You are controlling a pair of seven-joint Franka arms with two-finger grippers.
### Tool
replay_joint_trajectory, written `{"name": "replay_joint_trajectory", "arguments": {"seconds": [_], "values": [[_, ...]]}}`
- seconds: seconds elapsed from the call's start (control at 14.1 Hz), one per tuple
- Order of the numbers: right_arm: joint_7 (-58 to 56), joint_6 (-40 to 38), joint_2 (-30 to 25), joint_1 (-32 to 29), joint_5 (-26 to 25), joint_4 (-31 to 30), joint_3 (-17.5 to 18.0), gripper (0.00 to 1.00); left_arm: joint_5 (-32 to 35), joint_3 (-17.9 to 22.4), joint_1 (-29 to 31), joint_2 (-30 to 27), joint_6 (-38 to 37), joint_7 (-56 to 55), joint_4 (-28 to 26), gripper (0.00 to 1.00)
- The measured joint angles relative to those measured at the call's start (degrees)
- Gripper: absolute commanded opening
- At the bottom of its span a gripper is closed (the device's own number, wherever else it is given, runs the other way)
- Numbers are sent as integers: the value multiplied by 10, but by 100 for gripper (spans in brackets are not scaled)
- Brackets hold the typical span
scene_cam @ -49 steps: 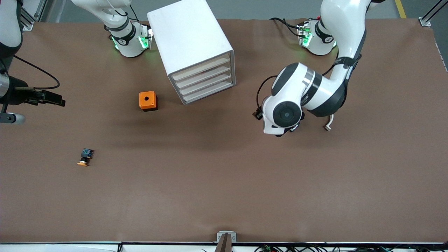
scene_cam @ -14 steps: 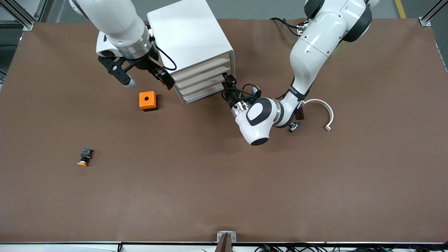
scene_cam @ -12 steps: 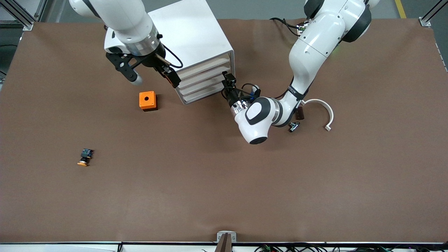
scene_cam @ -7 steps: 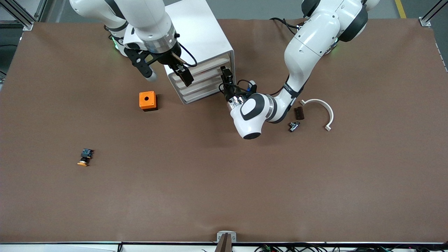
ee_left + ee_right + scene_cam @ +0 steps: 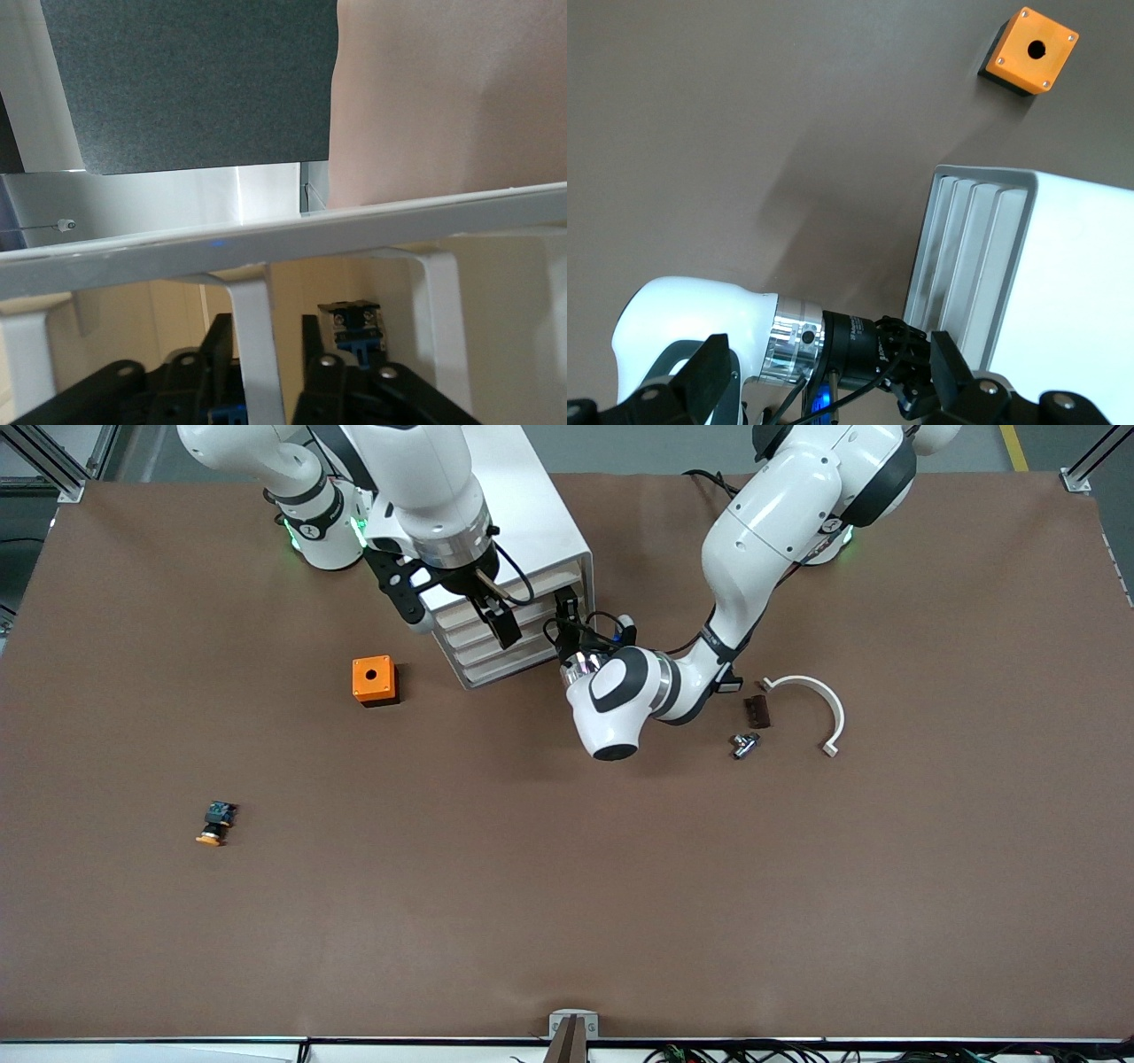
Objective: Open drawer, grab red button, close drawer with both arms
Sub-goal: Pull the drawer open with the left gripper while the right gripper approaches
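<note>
The left pincer [image 5: 564, 609] is level with the front of the white cabinet [image 5: 483, 505], at the corner toward the left arm's end of the worktop [image 5: 567, 886]. In the left wrist view its black fingers [image 5: 220, 350] stand on either side of a white upright rib [image 5: 257, 354] under a horizontal white edge. They are drawn in narrow, but a sliver of gap shows beside the rib, so it is straddled and not clamped. I cannot tell which drawer that rib belongs to. The drawer [image 5: 547, 583], the uppermost of the four, sits flush with the three below it, just above this pincer's tips.

The right pincer [image 5: 456, 615] hangs over the cabinet's front edge with its jaws spread wide, holding nothing. The drawer fronts lie beneath it. The right wrist view looks down between its fingers [image 5: 713, 376] onto the left pincer at the cabinet's corner.

The orange box [image 5: 373, 680] with a hole rests on the worktop, toward the right arm's end from the right pincer. An orange-capped button [image 5: 213, 823] lies well apart from both pincers. Toward the left arm's end from the left pincer lie a white curved piece [image 5: 819, 700], a small brown piece [image 5: 756, 711] and a small metal part [image 5: 742, 744].
</note>
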Motion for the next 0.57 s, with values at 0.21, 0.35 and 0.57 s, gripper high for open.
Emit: {"name": "replay_joint_trajectory", "arguments": {"seconds": [0.21,0.35,0.57], "values": [[15,8,13,10,0,0,0,100,0,1,3,0,0,-3,0,10],[25,15,20,14,0,0,0,100,-1,2,5,0,-1,-5,0,8],[38,18,31,19,0,9,0,100,-2,2,6,0,-2,-16,1,6]]}}
